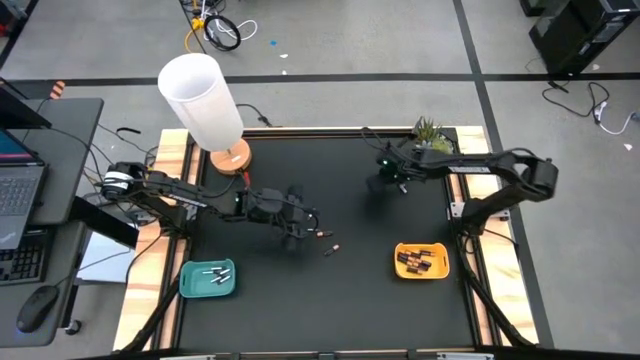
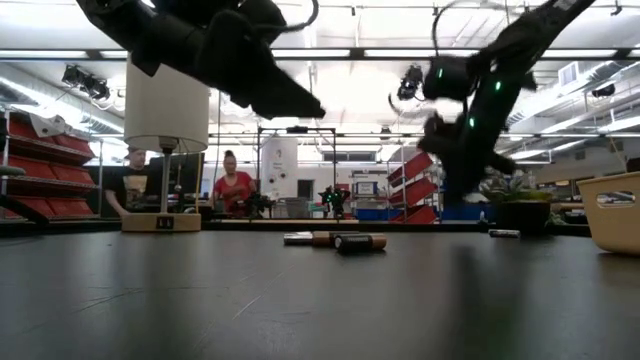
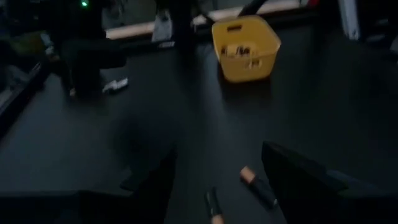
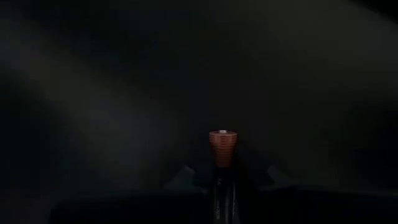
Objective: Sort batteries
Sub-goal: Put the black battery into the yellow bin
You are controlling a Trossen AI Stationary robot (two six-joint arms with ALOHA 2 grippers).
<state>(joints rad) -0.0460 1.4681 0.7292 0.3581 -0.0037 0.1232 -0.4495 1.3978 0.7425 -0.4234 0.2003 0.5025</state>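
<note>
Two dark batteries with copper ends [image 1: 322, 235] [image 1: 333, 248] lie on the black table just right of my left gripper [image 1: 297, 228]. In the left wrist view they [image 3: 255, 183] [image 3: 213, 205] show between its open fingers, below them. My right gripper [image 1: 385, 180] hovers near the far edge, shut on a dark battery [image 4: 222, 149]. A pale battery [image 3: 115, 85] lies on the table by that arm. The green tray [image 1: 190, 285] holds pale batteries and the yellow tray [image 1: 400, 270] holds dark ones. My right gripper pinches a dark battery between its two fingers. The battery lies along the fingers, and its copper end [image 4: 222, 140] sticks out forward past their free ends. The rest of it is hidden between the fingers.
A white-shaded lamp on a wooden base [image 1: 228, 155] stands at the far left. A small plant [image 1: 430, 132] sits at the far right corner. Wooden rails edge the table on both sides. People stand in the room beyond the far edge [image 2: 232, 185].
</note>
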